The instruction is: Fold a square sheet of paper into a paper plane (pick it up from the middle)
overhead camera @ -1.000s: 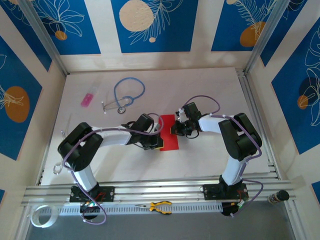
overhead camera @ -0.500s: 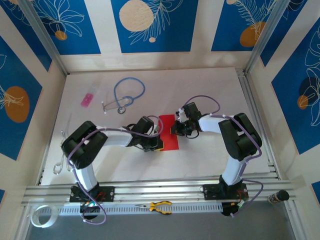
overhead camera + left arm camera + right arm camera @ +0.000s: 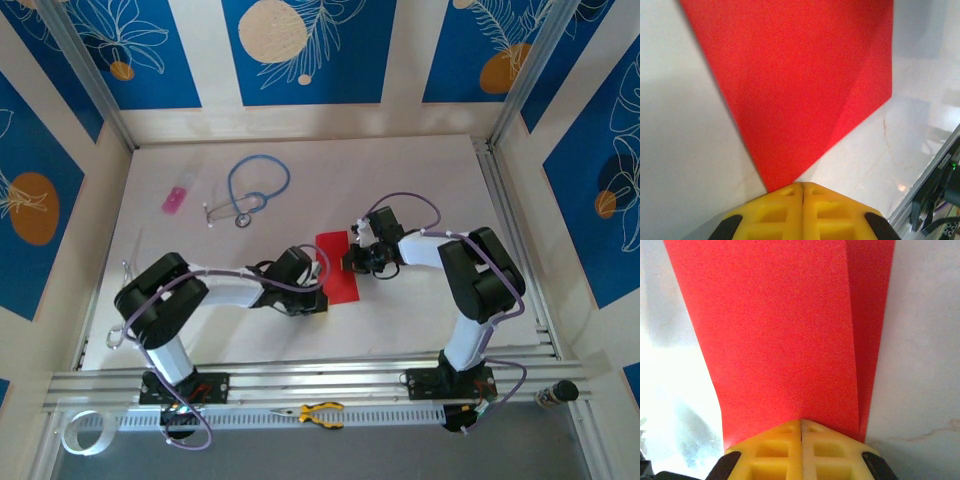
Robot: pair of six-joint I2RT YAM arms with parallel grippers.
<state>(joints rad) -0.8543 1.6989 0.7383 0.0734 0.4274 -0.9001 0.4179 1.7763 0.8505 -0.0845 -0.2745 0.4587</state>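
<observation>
While a fold is, by appearance, being pressed flat, the table (image 3: 420, 170) carries the sheet (image 3: 336, 270) at its centre, already doubled, with a slanted flap. Left gripper (image 3: 802, 189) and right gripper (image 3: 801, 423), both closed, bear on opposite sheet edges. The next fold likely needs one edge lifted and the other pinned. Bare table lies all round; the stethoscope (image 3: 242, 220) sits toward its far-left, well apart.

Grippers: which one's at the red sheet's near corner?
The left gripper: its tips meet the red sheet at its near-left corner; the right gripper is on its right edge.
</observation>
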